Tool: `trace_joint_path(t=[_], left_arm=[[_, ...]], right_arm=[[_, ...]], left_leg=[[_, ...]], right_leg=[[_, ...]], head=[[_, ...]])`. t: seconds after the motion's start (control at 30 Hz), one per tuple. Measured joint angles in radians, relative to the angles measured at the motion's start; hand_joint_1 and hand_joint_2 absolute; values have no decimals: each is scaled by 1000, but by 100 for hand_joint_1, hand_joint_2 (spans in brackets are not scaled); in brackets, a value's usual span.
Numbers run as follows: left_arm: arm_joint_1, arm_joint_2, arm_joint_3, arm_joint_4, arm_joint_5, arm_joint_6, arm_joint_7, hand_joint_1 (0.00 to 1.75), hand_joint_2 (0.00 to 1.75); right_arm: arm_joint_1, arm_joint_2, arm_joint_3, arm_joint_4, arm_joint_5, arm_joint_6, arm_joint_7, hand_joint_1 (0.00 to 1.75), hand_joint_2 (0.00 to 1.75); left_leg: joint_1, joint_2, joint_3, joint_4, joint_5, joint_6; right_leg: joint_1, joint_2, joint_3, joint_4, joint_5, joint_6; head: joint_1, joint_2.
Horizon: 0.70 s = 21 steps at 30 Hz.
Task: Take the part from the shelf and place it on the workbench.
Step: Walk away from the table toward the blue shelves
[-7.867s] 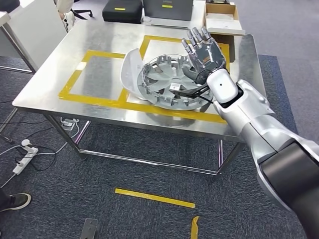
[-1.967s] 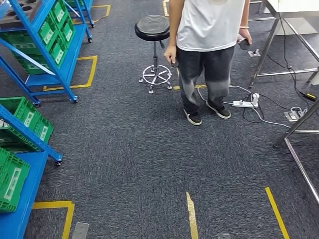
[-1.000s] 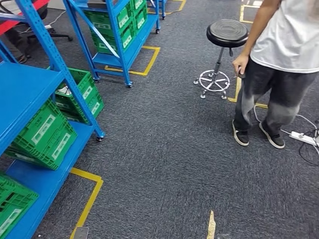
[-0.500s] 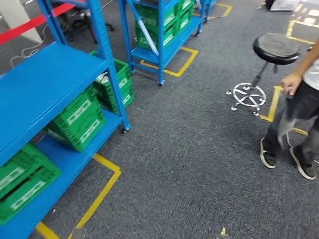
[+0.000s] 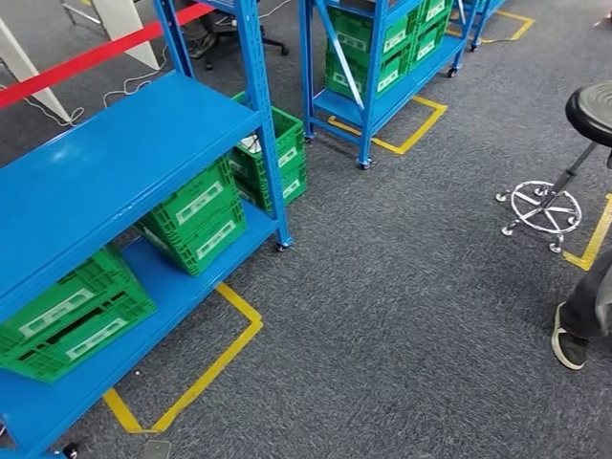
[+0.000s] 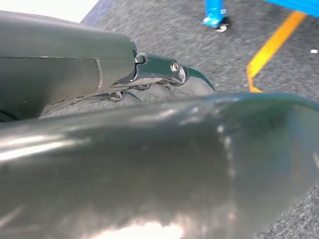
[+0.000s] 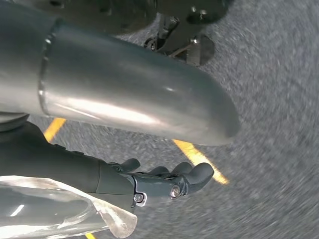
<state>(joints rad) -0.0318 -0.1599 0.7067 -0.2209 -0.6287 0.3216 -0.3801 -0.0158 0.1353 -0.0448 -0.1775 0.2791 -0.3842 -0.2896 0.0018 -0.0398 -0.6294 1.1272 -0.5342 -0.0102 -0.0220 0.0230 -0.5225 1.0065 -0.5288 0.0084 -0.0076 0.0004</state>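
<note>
Shelf (image 5: 108,163), blue steel, stands at 9 o'clock in the head view, its long axis running from 7 o'clock up toward 1 o'clock. Its bare upper deck holds nothing, and I cannot tell which item is the part to fetch. Green crates (image 5: 195,215) sit on the lower deck, one more at the far end post with something white in it. A second blue rack (image 5: 375,86) with green crates stands at 12 o'clock. The floor is dark grey carpet (image 5: 404,306) with yellow tape (image 5: 209,368) marking the shelf's bay. A black stool (image 5: 592,110) is at 2 o'clock and a person's shoe (image 5: 568,344) at 4 o'clock. The right hand (image 7: 165,181) hangs over the carpet, fingers loosely extended, empty. The left hand (image 6: 165,74) also hangs low, one finger stretched out; the rest is hidden, so its state is unclear
</note>
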Motion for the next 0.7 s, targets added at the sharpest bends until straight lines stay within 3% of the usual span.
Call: trace_joint_path(t=[0.07,0.1,0.13,0.2,0.27,0.33,0.4,0.47,0.53,0.6,0.63,0.67,0.7], left_arm=[[-3,0,-3,0,-6,0,2,0,0],[-2,0,-4,0,-7,0,4,0,0],[-1,0,-6,0,-8,-1,6,0,0],[2,0,-8,0,-13,-1,10,0,0],[-1,0,-11,0,-18,-1,16,0,0],[-4,0,-15,0,-23,-3,20,0,0],[-1,0,-18,1,-25,-4,19,0,0],[3,0,-18,1,-25,-4,15,0,0],[0,0,-18,1,-25,-4,10,0,0],[-3,0,-18,1,-25,-5,8,0,0],[-3,0,-18,1,-25,-5,7,0,0],[-3,0,-18,1,-25,-5,7,0,0],[-3,0,-18,1,-25,-6,7,0,0]], right_arm=[[2,0,11,0,10,4,6,0,0],[3,0,14,0,13,5,8,0,0],[3,0,17,0,14,5,9,0,0],[1,0,25,0,18,5,9,0,0],[0,1,30,0,21,6,8,0,0],[-1,2,33,0,23,6,9,0,0],[-6,3,36,0,23,7,10,0,0],[-9,3,38,0,23,7,10,0,0],[-8,3,39,0,23,9,9,0,0],[-3,3,39,0,23,10,9,0,0],[-1,3,39,0,23,11,8,0,0],[0,3,39,0,23,11,8,0,0],[1,3,40,0,23,12,6,0,0]], left_leg=[[2,27,-61,128,-53,-5],[4,30,-80,166,-60,-6],[4,31,-81,170,-48,-6],[2,45,-33,73,18,2],[-8,86,27,-45,57,16],[-17,107,48,-89,52,27],[-14,87,49,-99,52,34],[-7,67,53,-108,56,42],[-3,44,55,-112,58,48],[-3,18,56,-112,57,50],[-3,4,57,-111,57,51],[-2,-11,60,-110,55,50],[-1,-25,62,-109,54,48]], right_leg=[[2,-34,4,0,-5,-6],[3,-50,6,0,-8,-8],[4,-64,9,0,-11,-8],[6,-89,20,0,-19,-4],[10,-112,26,-1,-29,4],[15,-135,28,-3,-36,14],[16,-151,39,-7,-42,22],[14,-110,30,26,-68,30],[10,-50,-29,141,-123,36],[10,-30,-101,262,-155,38],[10,-27,-121,280,-143,39],[9,-24,-122,258,-111,39],[8,-16,-107,203,-65,39]], head=[[-4,0],[-4,0],[-4,0],[-4,0],[-4,0],[-3,0],[-1,0],[4,0],[9,0],[10,0],[11,0],[11,0],[11,0]])
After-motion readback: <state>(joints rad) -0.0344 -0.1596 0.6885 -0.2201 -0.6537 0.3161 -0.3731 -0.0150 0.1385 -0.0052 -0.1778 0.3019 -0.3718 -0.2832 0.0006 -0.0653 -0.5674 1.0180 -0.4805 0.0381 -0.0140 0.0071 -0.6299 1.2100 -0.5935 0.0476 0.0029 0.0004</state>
